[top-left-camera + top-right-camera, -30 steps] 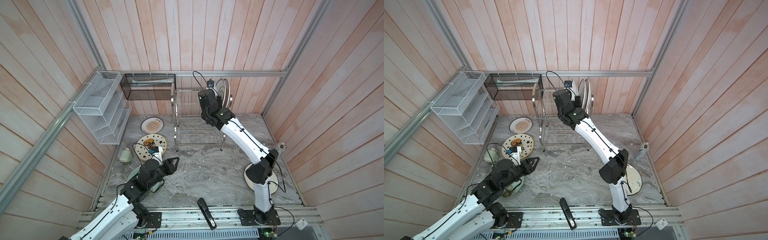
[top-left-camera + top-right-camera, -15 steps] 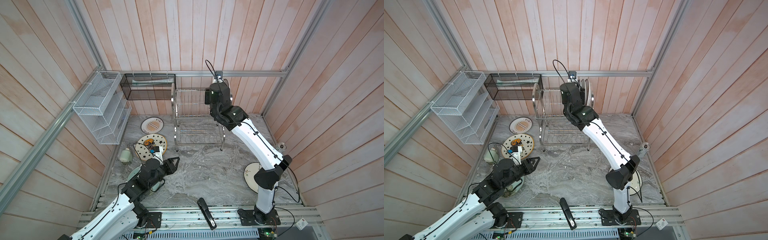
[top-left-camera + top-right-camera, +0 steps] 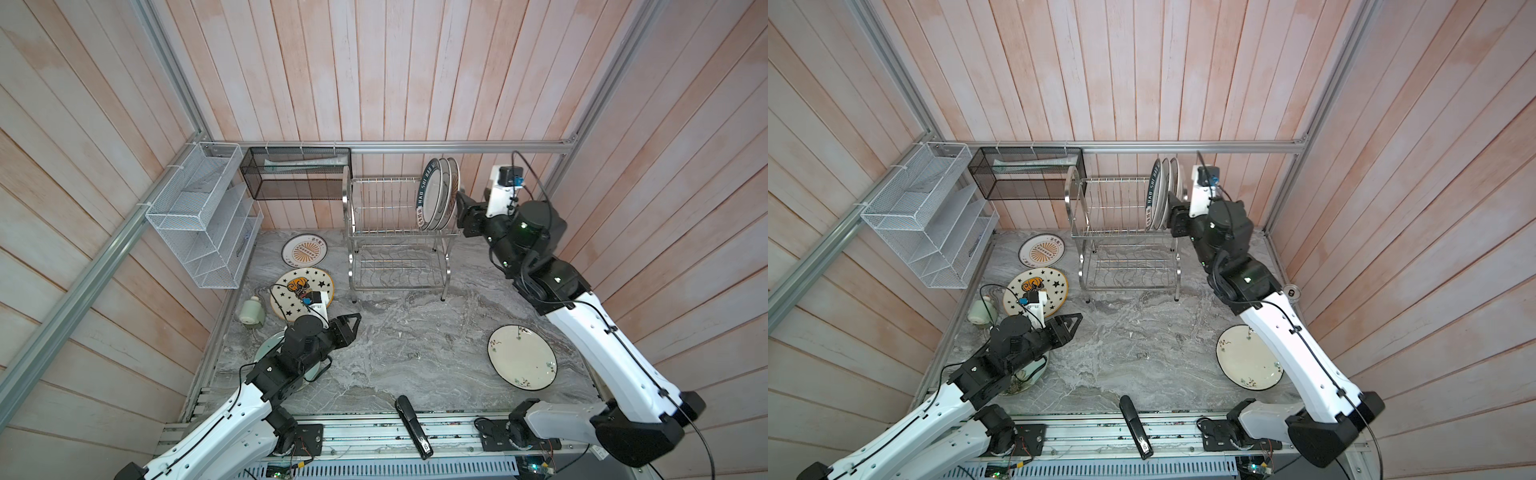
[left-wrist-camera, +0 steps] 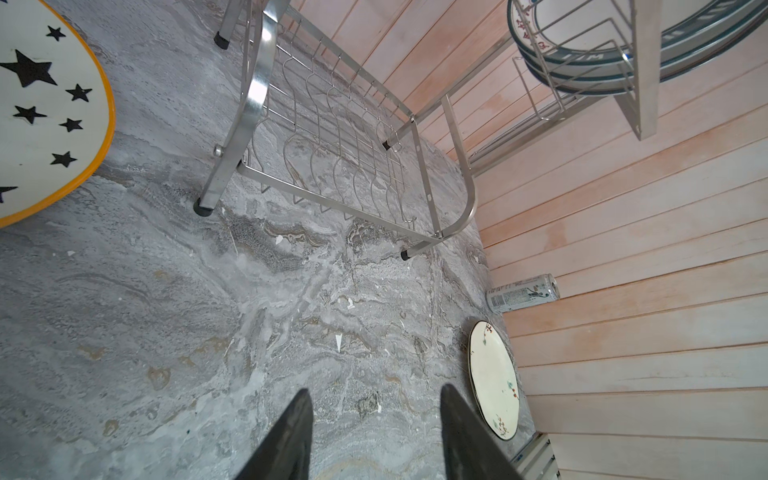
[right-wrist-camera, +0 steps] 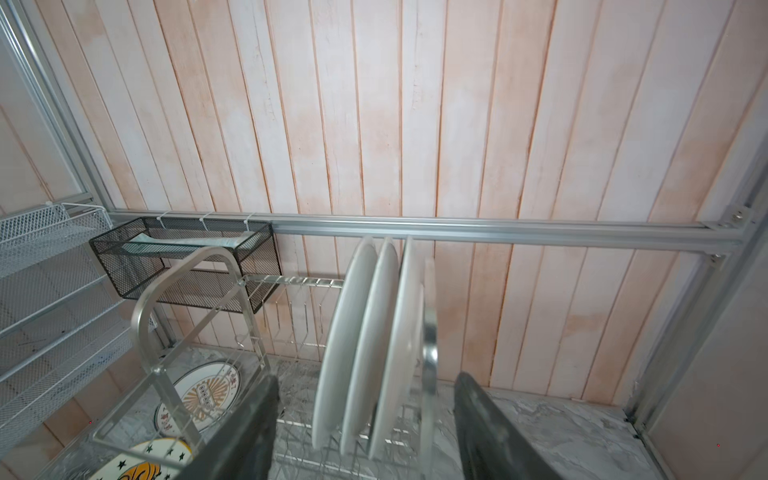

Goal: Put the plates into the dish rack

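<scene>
Just ahead of your right pincer (image 3: 460,214), three plates (image 3: 437,195) stand on edge in the upper tier of the dish rack (image 3: 348,216), packed at the end nearest that pincer. A second ago it was in over that tier, right at the plates. Since then you've swung it out past the rack's end, and its jaws have spread. In the right wrist view the jaws are wide with nothing pinched, and the nearest plate's back faces the gap between them, apart from both. Read that as a release done and a plate seated. The teal-rimmed one (image 3: 424,195) sits farthest from the pincer.

Your left pincer (image 3: 352,326) shows no change over the second: jaws spread, empty, hovering over bare tabletop (image 3: 415,345). Just beside it is the star plate (image 3: 301,291), with the sunburst plate (image 3: 304,250) further beyond. The pale green plate (image 3: 1017,384) is mostly hidden back under that arm. Well below and behind your right pincer, the floral plate (image 3: 521,357) lies flat beside that arm.

Judgement: three of seven are in, four still on the table. Your right arm is free, so the floral plate is likely its next pick. It lies flat with a thin rim, so expect a fiddly edge grab.
</scene>
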### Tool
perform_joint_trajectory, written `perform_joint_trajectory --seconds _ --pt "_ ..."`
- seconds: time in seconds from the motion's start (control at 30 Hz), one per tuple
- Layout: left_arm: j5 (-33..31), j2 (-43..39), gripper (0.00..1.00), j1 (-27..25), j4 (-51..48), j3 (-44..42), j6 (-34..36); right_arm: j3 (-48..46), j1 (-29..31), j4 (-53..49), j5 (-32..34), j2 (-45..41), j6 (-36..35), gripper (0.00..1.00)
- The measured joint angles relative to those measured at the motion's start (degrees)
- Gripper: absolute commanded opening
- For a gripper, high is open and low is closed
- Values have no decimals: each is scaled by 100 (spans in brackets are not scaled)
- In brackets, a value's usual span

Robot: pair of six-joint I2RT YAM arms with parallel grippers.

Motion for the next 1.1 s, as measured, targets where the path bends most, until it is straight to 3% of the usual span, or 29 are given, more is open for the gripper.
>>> perform_joint_trajectory --seconds 0.23,0.47,0.7,0.97,1.1 --pt "-76 234 50 0 -31 315 76 -1329 -428 131 -551 -1268 201 67" --pt "-326 28 50 -7 -146 369 79 -2983 -916 155 -1086 -1482 557 62" --pt "-734 -190 50 -26 -459 367 -17 -5053 -1058 1078 -1829 -1453 997 58" --pt "-863 -190 50 -26 -634 367 -114 -5451 -1167 2006 -2214 -881 1049 58" --pt "-907 -190 50 -26 -634 367 -160 -5449 -1381 2343 -2424 -612 1040 52"
